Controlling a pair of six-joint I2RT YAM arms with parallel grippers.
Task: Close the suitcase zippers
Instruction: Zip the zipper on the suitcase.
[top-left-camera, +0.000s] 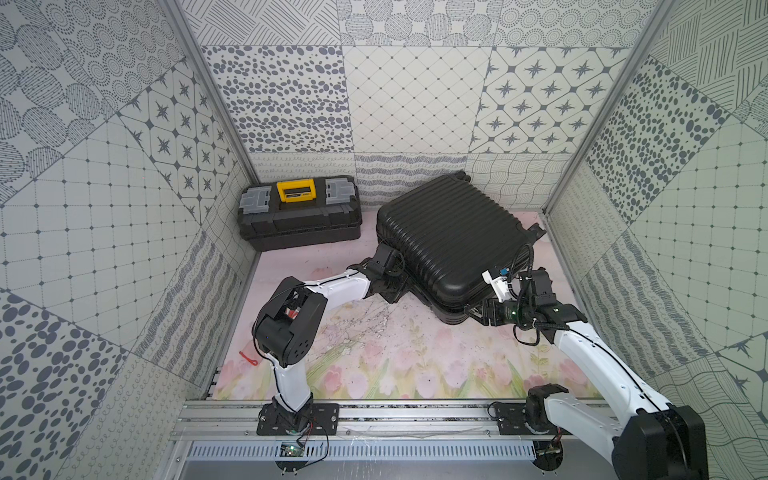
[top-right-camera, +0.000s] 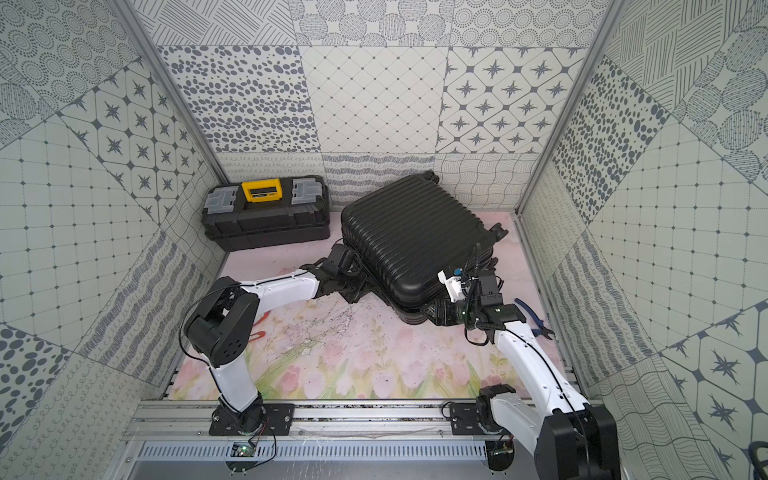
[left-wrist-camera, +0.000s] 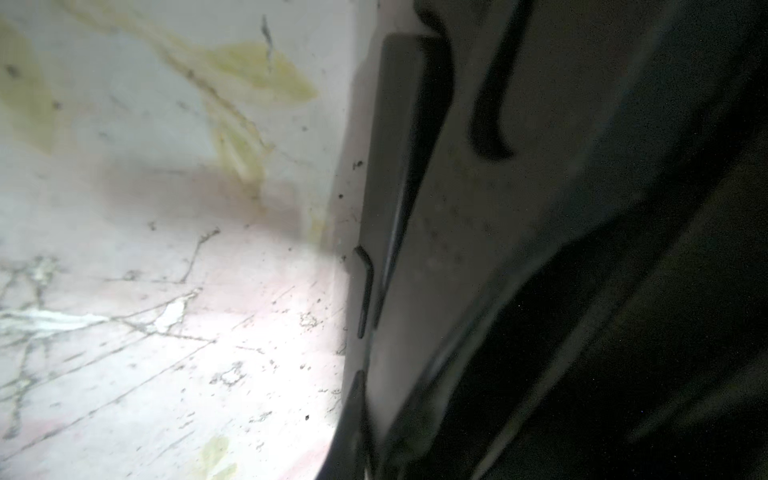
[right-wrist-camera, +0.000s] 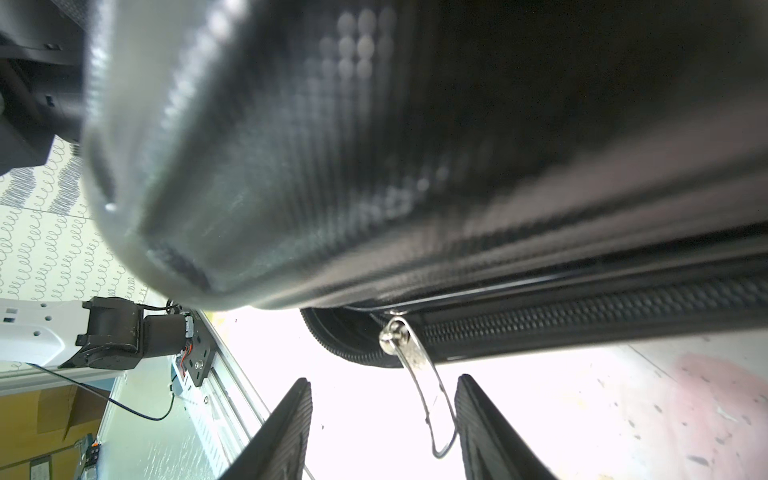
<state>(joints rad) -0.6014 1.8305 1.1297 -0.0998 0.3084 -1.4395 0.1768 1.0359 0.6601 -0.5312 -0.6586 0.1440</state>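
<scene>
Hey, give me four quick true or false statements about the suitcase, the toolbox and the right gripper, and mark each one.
1. The zipper pull hangs between the right gripper's open fingers. True.
2. The toolbox sits on top of the suitcase. False: it stands beside it, apart.
3. The suitcase lies wide open. False: its two halves are folded together, ribbed shell up.
4. The toolbox has a yellow handle. True.

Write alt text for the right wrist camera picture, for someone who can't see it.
A silver zipper pull hangs from the zipper track of the black suitcase, between the open jaws of the right gripper, not yet pinched. The suitcase fills most of the frame.
</scene>
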